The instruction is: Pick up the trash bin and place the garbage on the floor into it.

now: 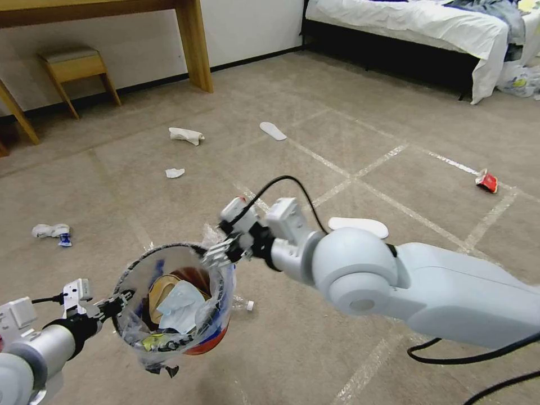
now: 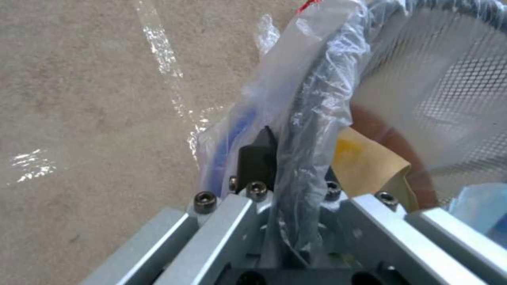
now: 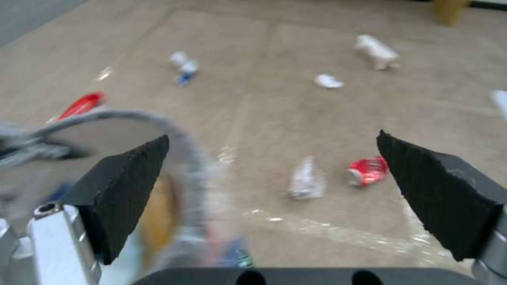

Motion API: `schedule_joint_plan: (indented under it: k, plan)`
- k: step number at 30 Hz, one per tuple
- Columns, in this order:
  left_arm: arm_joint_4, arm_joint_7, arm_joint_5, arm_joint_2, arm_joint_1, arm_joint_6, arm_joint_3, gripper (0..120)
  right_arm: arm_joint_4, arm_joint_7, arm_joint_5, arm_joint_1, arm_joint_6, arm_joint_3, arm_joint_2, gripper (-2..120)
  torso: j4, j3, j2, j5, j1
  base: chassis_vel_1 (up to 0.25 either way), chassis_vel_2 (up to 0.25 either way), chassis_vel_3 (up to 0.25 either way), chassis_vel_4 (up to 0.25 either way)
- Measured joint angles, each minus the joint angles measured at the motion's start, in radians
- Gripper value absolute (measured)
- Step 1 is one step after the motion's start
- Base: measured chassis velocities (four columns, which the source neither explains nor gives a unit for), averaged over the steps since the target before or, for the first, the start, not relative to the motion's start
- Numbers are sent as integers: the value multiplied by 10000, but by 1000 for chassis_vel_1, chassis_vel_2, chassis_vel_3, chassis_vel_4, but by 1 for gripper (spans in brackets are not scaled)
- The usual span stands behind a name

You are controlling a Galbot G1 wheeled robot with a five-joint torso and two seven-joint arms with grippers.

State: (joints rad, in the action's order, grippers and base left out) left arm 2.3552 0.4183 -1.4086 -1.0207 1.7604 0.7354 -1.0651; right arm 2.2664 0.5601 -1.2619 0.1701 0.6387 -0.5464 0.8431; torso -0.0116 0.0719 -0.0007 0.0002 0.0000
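Beige carpet floor (image 1: 360, 112) w/ shiny tape lines makes the biggest area, litter spread over it. Trash bin (image 1: 169, 349), red w/ crinkly clear bag, hangs above the carpet at lower left of head view, tilted so its mouth faces the camera; inside are a brown paper piece and a pale blue-white crumple. Left gripper (image 1: 115, 306) is pinching the bin's dark rim and the bag; in left wrist view the rim (image 2: 309, 130) passes between its fingers. Right gripper (image 1: 216, 256) is at the bin's far rim, on its right side; its pads (image 3: 121, 186) are spread wide apart, nothing between them.

On floor, well apart from each other: white slipper (image 1: 358, 226) just behind the right arm, another slipper (image 1: 273, 130) farther, crumpled tissue (image 1: 185, 135), smaller tissue (image 1: 174, 172), white-blue scrap (image 1: 53, 232) at left, red wrapper (image 1: 487, 181) at right. Right wrist view shows also a crushed red can (image 3: 368, 171) beside a clear plastic piece (image 3: 306, 180).
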Motion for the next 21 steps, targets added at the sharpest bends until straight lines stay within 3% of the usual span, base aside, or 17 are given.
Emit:
schedule_joint_plan:
  k: [4,6,12,21]
  plan:
    - [4,-3,50,-6,82,0,-66,1,-100,-215,463,1321,-362,1236,-411,100,0,0,0,-1,0,0,0,0,0]
    - [11,-3,123,-15,187,0,-186,1,-193,-534,995,2685,-800,2260,-693,100,-1,0,0,0,0,0,0,0,0]
    - [-92,-3,384,-70,456,0,-436,1,-354,-971,1819,4435,-1610,3823,-1042,100,1,0,0,-2,0,0,0,0,0]
    - [-310,-5,703,-358,703,1,-733,1,-860,-1636,2806,6517,-3139,5325,-971,100,1,0,0,-2,0,0,0,0,0]
